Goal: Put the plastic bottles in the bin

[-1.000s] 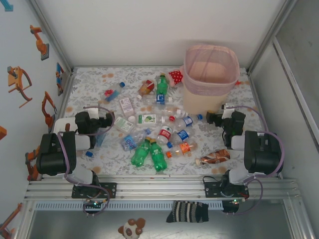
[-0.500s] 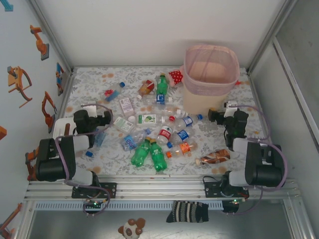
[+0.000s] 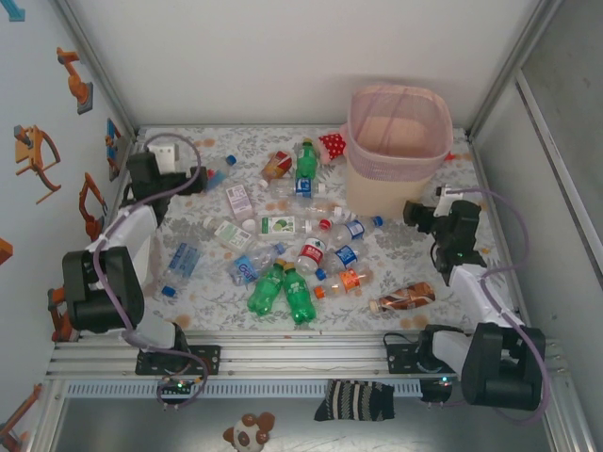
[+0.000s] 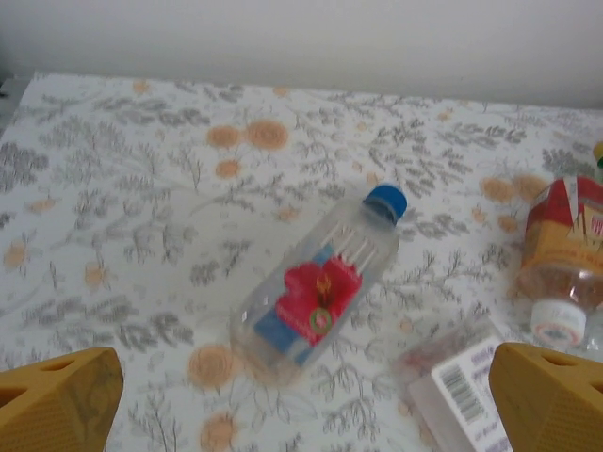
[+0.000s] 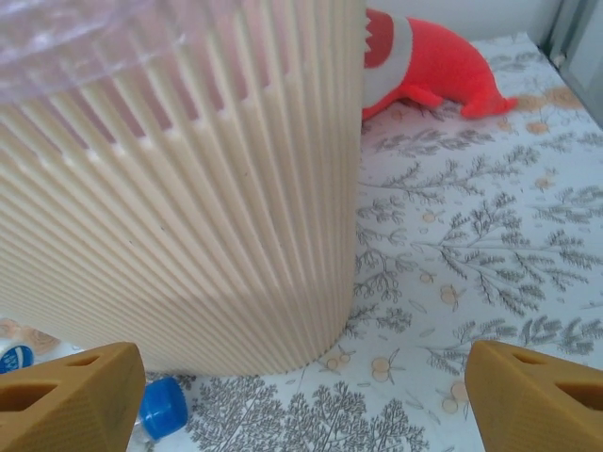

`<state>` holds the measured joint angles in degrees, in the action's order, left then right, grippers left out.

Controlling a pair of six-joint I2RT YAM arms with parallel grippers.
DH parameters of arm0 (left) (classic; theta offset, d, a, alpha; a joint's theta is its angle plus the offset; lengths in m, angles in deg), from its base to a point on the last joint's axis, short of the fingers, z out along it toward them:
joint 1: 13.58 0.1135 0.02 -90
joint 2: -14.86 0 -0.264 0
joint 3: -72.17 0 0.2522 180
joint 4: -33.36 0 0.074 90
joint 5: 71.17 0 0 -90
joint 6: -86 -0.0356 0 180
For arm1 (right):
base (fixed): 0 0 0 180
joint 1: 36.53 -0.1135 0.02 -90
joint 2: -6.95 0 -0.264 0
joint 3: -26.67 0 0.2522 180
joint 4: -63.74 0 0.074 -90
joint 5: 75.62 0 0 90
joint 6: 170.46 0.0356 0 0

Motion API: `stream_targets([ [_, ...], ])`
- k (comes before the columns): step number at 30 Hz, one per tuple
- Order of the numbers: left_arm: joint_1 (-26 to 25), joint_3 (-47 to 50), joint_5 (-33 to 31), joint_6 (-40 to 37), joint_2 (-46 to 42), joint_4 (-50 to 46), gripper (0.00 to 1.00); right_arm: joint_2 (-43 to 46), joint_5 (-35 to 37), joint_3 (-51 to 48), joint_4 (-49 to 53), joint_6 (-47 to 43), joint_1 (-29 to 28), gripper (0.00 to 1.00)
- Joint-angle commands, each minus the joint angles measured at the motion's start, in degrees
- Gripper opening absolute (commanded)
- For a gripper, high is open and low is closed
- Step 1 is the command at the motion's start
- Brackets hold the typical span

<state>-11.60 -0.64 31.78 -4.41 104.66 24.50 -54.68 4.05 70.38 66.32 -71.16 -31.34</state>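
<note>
Bottles [image 3: 311, 252] all lay outside the bin [image 3: 382, 188], but the left gripper [image 4: 303, 395], open and empty, had swung out over a blue-capped bottle [image 4: 316, 301], and the right gripper [image 5: 303, 394], also open, had neared the bin.

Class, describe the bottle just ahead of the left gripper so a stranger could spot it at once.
Find the pink bin, back right on the table, then cross to the back left, where the left gripper points. Ahead of it a clear bottle lies away from the central heap. Its blue cap and red flower label distinguish it from the white-capped, orange-labelled bottle beside it.
</note>
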Motion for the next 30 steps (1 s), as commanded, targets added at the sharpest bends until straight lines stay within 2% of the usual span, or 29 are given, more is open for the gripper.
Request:
stream_targets([
  [1,0.40,-7.66,4.24,-4.08,4.87,-14.13,0.97,0.98,2.27,4.98,13.03,6.18,0.17,0.87],
  [4,0.31,-12.42,7.16,-7.68,8.72,-16.63,0.94,1.38,1.30,7.70,18.17,7.88,0.19,0.87],
  [9,0.15,-17.53,8.17,-12.61,14.26,-18.10,0.91,2.77,-1.21,10.01,23.14,8.00,0.25,0.86],
  [19,-0.89,-24.17,8.76,-18.13,24.21,-21.30,0.89,5.93,2.35,10.58,29.13,7.49,0.24,0.85],
  [25,-3.18,-29.39,3.58,-21.57,28.23,-26.89,0.89,6.42,4.61,10.43,31.21,8.18,0.24,0.84],
  [30,-4.58,-31.48,-0.89,-23.93,30.41,-30.19,0.85,5.99,4.88,9.99,30.99,9.06,0.24,0.84],
])
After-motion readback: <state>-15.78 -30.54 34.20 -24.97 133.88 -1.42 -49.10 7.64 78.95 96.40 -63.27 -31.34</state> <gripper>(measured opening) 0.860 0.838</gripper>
